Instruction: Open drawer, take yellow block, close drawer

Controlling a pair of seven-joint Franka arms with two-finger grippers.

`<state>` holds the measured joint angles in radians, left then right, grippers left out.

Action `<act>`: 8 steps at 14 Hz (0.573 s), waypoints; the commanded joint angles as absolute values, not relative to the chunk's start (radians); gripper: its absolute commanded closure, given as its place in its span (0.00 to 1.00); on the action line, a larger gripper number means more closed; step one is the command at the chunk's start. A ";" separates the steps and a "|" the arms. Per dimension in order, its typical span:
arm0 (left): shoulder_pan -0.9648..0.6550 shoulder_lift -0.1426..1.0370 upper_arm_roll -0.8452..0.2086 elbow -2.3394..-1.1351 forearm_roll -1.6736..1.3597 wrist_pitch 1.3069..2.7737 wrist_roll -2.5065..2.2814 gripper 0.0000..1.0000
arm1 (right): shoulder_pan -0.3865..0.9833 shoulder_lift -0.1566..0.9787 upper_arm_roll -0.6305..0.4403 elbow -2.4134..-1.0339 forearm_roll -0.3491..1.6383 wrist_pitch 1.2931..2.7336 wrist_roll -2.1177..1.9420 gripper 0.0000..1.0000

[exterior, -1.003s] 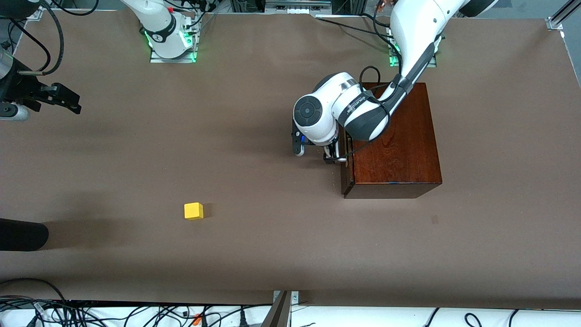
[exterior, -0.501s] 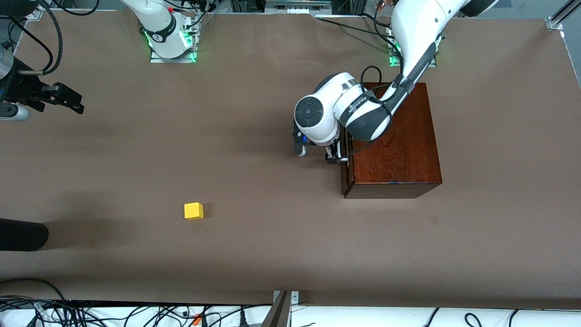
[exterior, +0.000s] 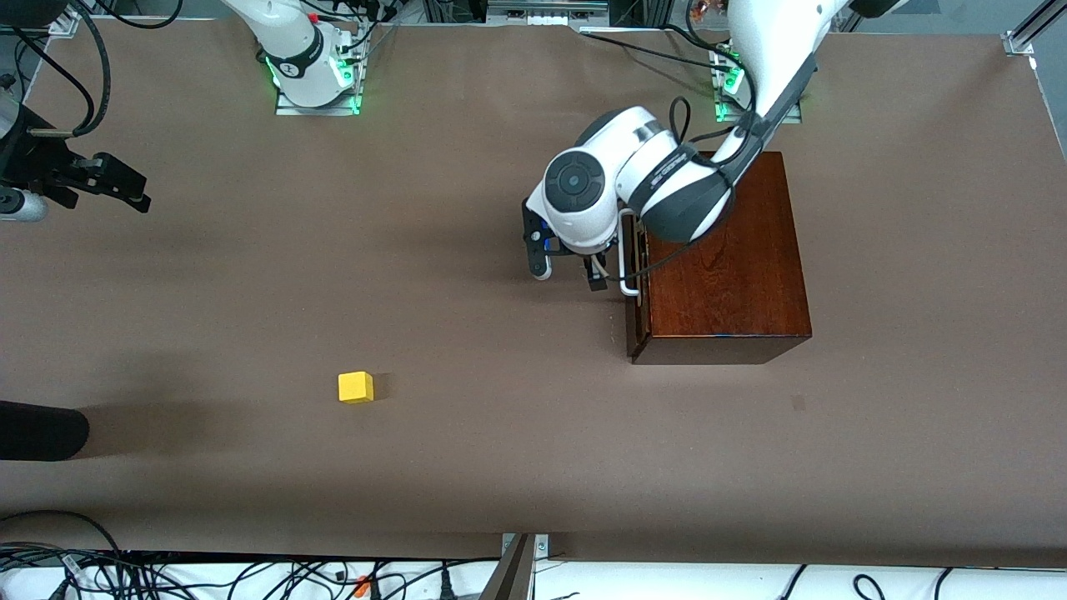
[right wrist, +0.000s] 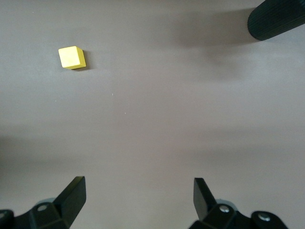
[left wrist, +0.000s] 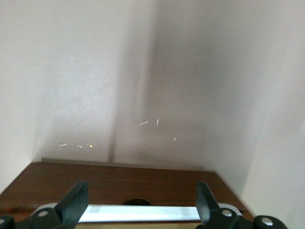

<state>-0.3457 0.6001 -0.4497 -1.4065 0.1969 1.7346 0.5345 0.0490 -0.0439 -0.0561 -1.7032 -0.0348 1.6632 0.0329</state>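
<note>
While both claws gape, the drawer (exterior: 637,275) fronts the left arm's end.

Brown table (exterior: 467,467), yellow block (exterior: 355,387), mahogany box (exterior: 725,275)

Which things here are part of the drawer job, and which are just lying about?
Part of the job:
drawer, shut in the wooden box
yellow block, on the table
left gripper, open, at the handle
right gripper, open, waiting

Lying about:
black cylinder
cables along the table edge
</note>
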 commanded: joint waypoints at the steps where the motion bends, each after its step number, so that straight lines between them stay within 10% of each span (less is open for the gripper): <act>1: -0.302 0.493 -0.453 -1.417 0.120 1.642 0.370 0.00 | 0.031 -0.044 -0.043 -1.689 -0.015 1.652 0.037 0.00; 8: -0.059 0.287 -0.454 -1.416 0.091 1.479 0.167 0.00 | 0.031 -0.046 -0.043 -1.689 -0.015 1.637 0.031 0.00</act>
